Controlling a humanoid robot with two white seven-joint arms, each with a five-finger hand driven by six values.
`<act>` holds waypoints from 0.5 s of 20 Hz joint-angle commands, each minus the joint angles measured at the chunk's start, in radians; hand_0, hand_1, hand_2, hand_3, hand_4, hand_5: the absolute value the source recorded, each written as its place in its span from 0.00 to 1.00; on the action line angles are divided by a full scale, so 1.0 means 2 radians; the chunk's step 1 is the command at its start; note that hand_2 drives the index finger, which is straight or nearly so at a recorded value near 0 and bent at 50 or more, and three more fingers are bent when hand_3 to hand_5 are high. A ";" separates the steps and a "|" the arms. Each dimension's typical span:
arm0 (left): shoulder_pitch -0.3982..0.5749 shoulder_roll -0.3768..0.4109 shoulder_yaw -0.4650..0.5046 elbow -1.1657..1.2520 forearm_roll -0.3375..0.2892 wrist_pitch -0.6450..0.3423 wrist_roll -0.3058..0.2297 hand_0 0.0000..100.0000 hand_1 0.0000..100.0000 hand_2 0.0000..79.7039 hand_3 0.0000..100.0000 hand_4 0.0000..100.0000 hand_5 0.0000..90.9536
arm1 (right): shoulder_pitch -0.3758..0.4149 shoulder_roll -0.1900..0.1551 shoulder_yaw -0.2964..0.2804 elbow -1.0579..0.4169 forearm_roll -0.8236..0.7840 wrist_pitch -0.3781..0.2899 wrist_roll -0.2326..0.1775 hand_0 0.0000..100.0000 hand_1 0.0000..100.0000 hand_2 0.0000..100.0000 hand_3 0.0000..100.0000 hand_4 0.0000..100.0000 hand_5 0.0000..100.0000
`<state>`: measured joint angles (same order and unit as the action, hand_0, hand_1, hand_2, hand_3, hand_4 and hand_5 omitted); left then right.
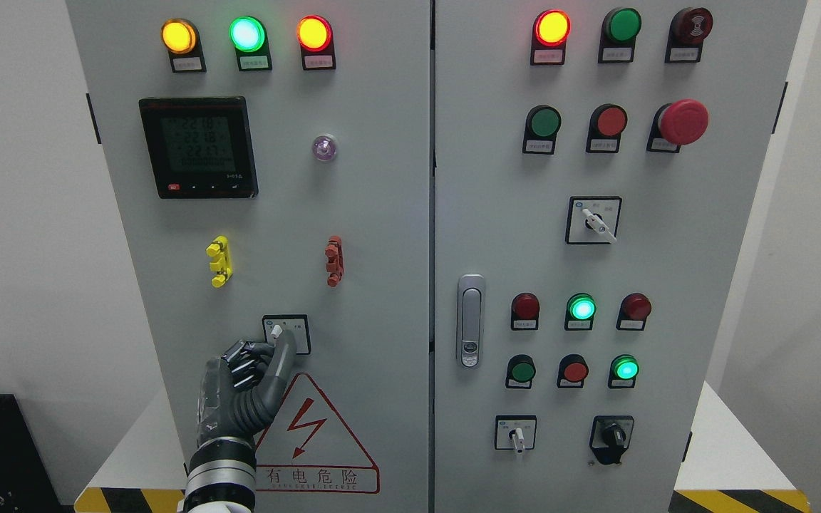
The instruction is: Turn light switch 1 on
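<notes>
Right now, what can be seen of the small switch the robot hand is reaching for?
The selector switch sits on a square black-framed plate low on the left cabinet door, above the red warning triangle. Its small white lever points up. The left robot hand has one extended finger alongside the lever, other fingers curled; actual contact can't be confirmed.

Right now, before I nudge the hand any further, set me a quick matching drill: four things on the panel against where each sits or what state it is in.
Things:
1. left hand
2. power meter
3. mushroom stop button
4. door handle

Places or states:
A. upper right of the right door
B. left edge of the right door, mid-height
C. finger up at the rotary switch on the left door
D. upper left door, display lit

Pairs: 1-C, 2-D, 3-A, 4-B
</notes>
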<state>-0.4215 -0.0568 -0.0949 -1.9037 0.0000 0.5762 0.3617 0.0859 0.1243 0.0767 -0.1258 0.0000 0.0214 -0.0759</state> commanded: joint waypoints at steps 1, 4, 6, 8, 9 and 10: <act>0.000 0.000 -0.001 0.000 -0.002 0.000 -0.002 0.58 0.53 0.74 1.00 0.98 0.97 | 0.000 0.000 0.000 0.000 -0.012 0.000 0.000 0.00 0.00 0.00 0.00 0.00 0.00; 0.000 0.000 -0.001 0.000 -0.002 0.000 -0.003 0.60 0.52 0.74 1.00 0.98 0.97 | 0.000 0.000 0.000 0.000 -0.012 0.000 0.000 0.00 0.00 0.00 0.00 0.00 0.00; 0.000 0.000 -0.001 0.000 -0.002 0.000 -0.003 0.61 0.52 0.74 1.00 0.98 0.97 | 0.000 0.000 0.000 0.000 -0.012 0.000 0.000 0.00 0.00 0.00 0.00 0.00 0.00; 0.000 0.000 -0.001 0.000 -0.001 -0.001 -0.003 0.61 0.50 0.74 1.00 0.98 0.97 | 0.000 0.000 0.000 0.000 -0.012 0.000 0.000 0.00 0.00 0.00 0.00 0.00 0.00; 0.000 0.000 -0.001 0.000 -0.001 -0.001 -0.003 0.62 0.50 0.74 1.00 0.98 0.97 | 0.000 0.000 0.000 0.000 -0.012 0.000 0.000 0.00 0.00 0.00 0.00 0.00 0.00; 0.000 0.000 -0.001 0.000 -0.001 -0.001 -0.003 0.62 0.50 0.74 1.00 0.98 0.97 | 0.000 0.000 0.000 0.000 -0.012 0.000 0.000 0.00 0.00 0.00 0.00 0.00 0.00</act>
<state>-0.4218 -0.0568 -0.0958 -1.9034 0.0001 0.5765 0.3566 0.0859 0.1243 0.0767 -0.1258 0.0000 0.0214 -0.0759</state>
